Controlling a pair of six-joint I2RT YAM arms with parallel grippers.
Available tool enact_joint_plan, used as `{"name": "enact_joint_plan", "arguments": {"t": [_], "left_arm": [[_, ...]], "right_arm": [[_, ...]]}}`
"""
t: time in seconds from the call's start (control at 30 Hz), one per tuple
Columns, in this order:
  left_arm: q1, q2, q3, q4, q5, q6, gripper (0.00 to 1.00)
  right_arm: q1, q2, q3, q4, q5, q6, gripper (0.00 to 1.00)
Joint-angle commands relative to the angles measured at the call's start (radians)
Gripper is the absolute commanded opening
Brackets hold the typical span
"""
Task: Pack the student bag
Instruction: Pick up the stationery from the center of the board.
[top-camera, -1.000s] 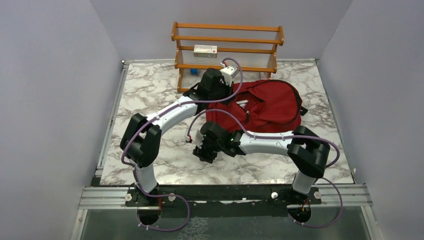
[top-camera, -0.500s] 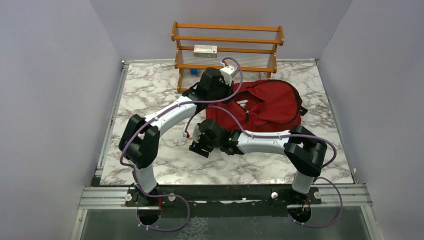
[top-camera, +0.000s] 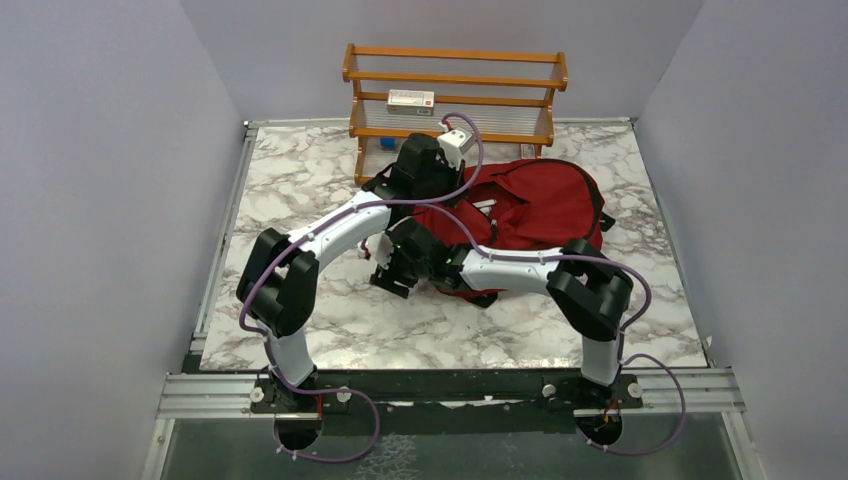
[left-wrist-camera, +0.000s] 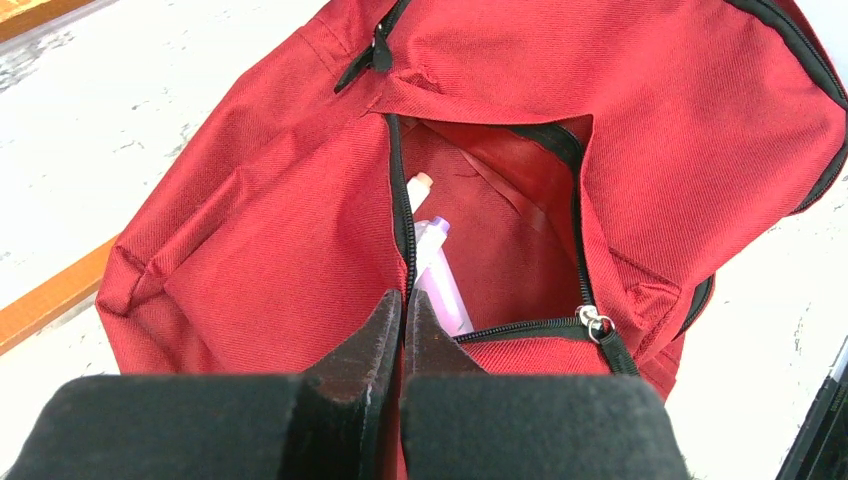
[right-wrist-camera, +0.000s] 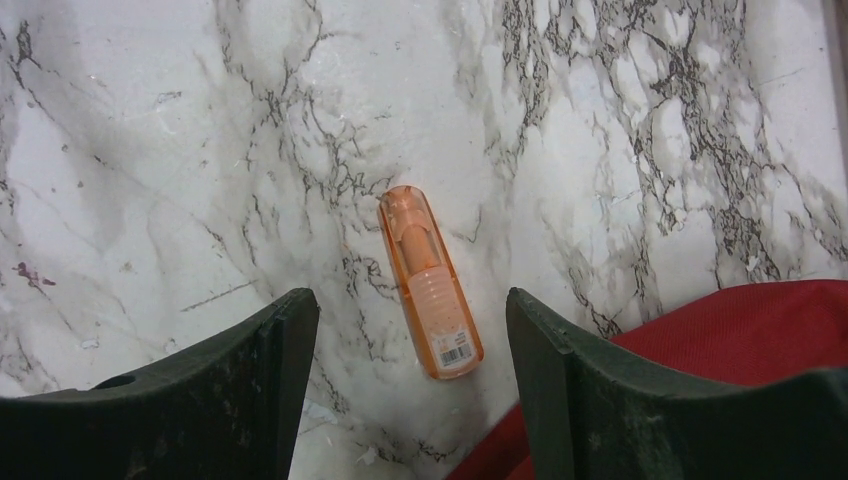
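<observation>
student bag (top-camera: 540, 205) flat; long axis L-R; open pocket (left-wrist-camera: 490, 230) L

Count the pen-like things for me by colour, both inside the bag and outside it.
Orange marker, lying on the table: 1
Purple marker, in the student bag: 1
White pen, in the same open pocket: 1
Total: 3

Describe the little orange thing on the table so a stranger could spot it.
On the marble table, just off the red backpack's edge, below the open right gripper, lies a small orange tube. It is translucent, lies alone on bare marble, and has a barcode label at one end.
</observation>
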Motion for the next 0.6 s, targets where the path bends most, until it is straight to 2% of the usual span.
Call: {"name": "enact_joint_plan", "arguments": {"t": [0.0, 0.17, 0.4, 0.57], "left_arm": [[0.003, -0.054, 0.020, 0.004, 0.012, 0.013, 0.00], [0.003, -0.050, 0.020, 0.004, 0.014, 0.012, 0.00], [0.004, -0.049, 0.018, 0.004, 0.013, 0.015, 0.00], [0.003, -0.047, 0.019, 0.004, 0.014, 0.017, 0.00]], "right_arm": [[-0.044, 0.039, 0.049, -0.032, -0.081, 0.007, 0.74], [-0.070, 0.077, 0.066, -0.046, -0.104, 0.009, 0.74], [-0.073, 0.119, 0.073, -0.017, -0.024, 0.008, 0.73], [-0.074, 0.153, 0.112, -0.100, -0.046, 0.003, 0.71]]}}
